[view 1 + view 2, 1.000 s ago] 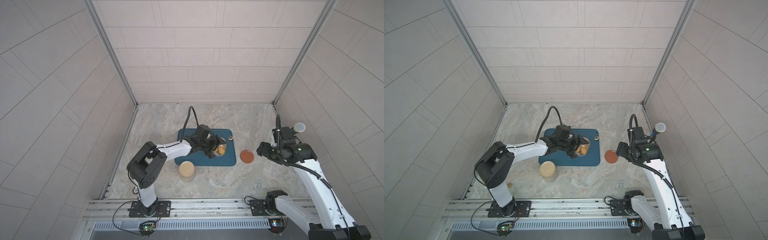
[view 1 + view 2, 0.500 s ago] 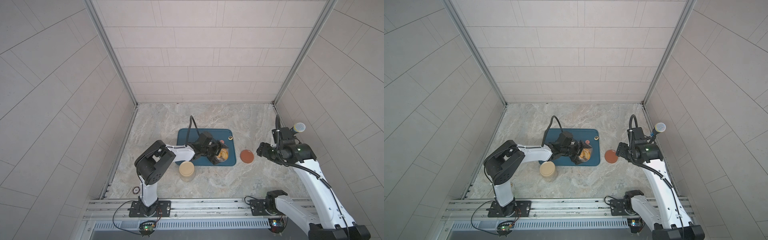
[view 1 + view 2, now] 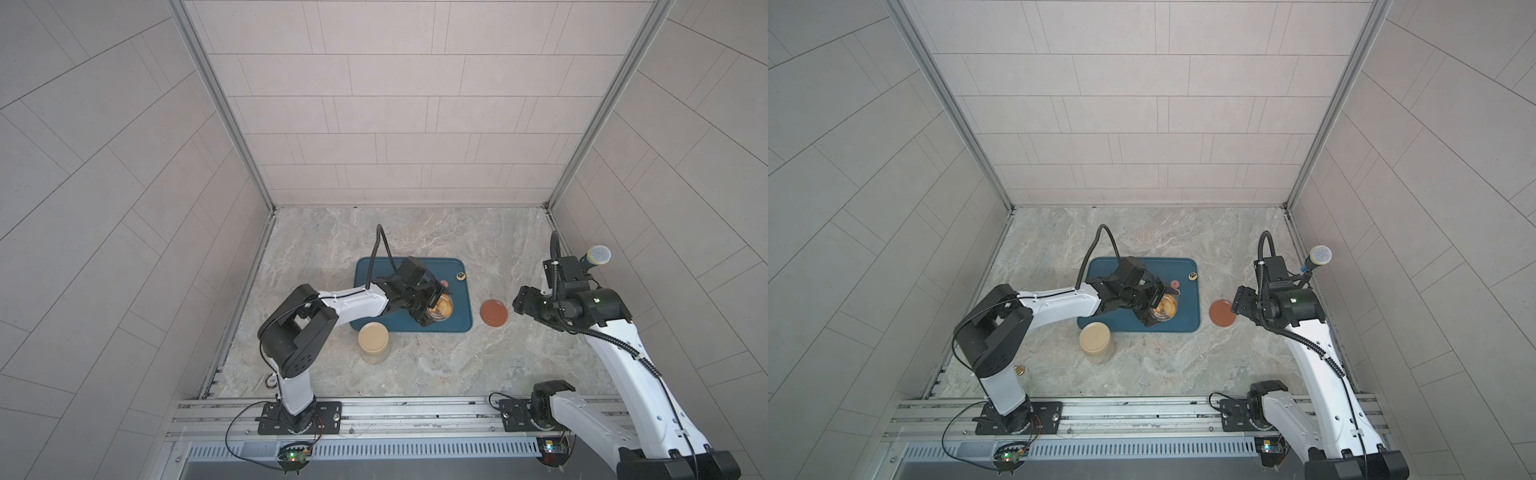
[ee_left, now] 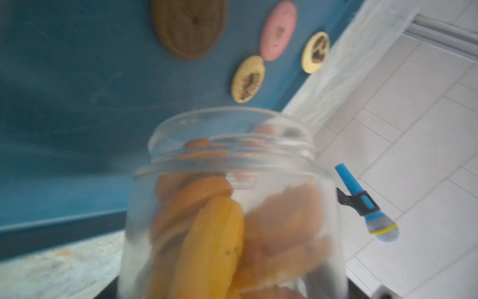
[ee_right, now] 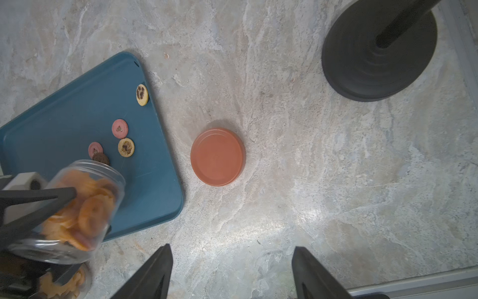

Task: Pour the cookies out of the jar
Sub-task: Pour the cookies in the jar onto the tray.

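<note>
**Clear jar tipped over a blue tray, most cookies inside**

On a marbled, stone-look table (image 3: 415, 374), the left gripper (image 3: 430, 307) clamps a clear, lidless jar (image 3: 441, 309) around its body. It holds the jar tilted above a blue tray (image 3: 440, 266), with the open mouth angled down toward the tray. The jar is packed with golden-orange cookies (image 5: 88, 209). 5 loose cookies (image 5: 119, 128) lie on the tray just beyond the mouth: 2 pink, 2 pale with dark centres and 1 dark brown.

The right gripper (image 5: 232, 247) hovers over the table beside the tray, its fingers spread wide with nothing between them. An orange-brown lid (image 5: 218, 157) lies flat on the table between the tray and the right gripper. A second jar (image 3: 374, 341) with a tan top stands just off the tray's near edge.
</note>
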{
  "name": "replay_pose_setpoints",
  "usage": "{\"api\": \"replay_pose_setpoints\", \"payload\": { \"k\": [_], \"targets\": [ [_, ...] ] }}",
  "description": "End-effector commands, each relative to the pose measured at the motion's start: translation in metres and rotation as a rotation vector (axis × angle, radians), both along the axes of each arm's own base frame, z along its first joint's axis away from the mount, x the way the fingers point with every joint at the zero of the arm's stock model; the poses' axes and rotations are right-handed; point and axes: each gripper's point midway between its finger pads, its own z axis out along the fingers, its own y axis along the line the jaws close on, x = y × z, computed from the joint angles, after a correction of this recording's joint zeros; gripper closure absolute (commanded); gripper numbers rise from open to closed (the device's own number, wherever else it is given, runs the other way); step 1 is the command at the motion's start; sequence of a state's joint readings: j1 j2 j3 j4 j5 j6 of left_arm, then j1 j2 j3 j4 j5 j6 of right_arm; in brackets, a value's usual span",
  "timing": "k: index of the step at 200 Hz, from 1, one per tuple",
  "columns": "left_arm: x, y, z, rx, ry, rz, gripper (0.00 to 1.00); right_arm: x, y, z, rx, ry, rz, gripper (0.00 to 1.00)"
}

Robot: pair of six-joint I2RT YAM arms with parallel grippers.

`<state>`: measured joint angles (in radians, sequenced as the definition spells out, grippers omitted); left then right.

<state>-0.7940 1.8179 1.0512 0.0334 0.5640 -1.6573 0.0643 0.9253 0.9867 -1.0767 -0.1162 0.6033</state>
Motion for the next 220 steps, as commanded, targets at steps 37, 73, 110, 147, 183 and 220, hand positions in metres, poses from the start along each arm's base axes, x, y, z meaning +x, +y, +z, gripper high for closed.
{"api": "replay_pose_setpoints", "payload": {
  "k": [37,73,110,147,183,220],
  "targets": [
    [0.006,-0.017,0.048,0.041,-0.153,-0.15,1.0,-0.004,-0.006,0.003,-0.028,0.001,-0.01,0.23],
    [0.005,-0.009,0.066,0.076,-0.18,-0.167,1.0,-0.001,-0.005,0.005,-0.022,-0.009,-0.013,0.23],
    [0.006,0.0,0.083,0.191,-0.338,-0.292,1.0,-0.002,-0.007,0.007,-0.033,-0.011,-0.011,0.23],
    [-0.015,0.016,0.054,0.375,-0.365,-0.547,1.0,-0.001,-0.006,0.009,-0.027,-0.015,-0.012,0.23],
    [-0.02,0.032,0.052,0.554,-0.501,-0.848,1.0,-0.002,-0.006,0.003,-0.024,0.0,-0.014,0.23],
    [-0.014,0.056,0.034,0.99,-0.662,-1.257,1.0,-0.002,-0.006,0.006,-0.018,-0.014,-0.017,0.23]
  ]
}}
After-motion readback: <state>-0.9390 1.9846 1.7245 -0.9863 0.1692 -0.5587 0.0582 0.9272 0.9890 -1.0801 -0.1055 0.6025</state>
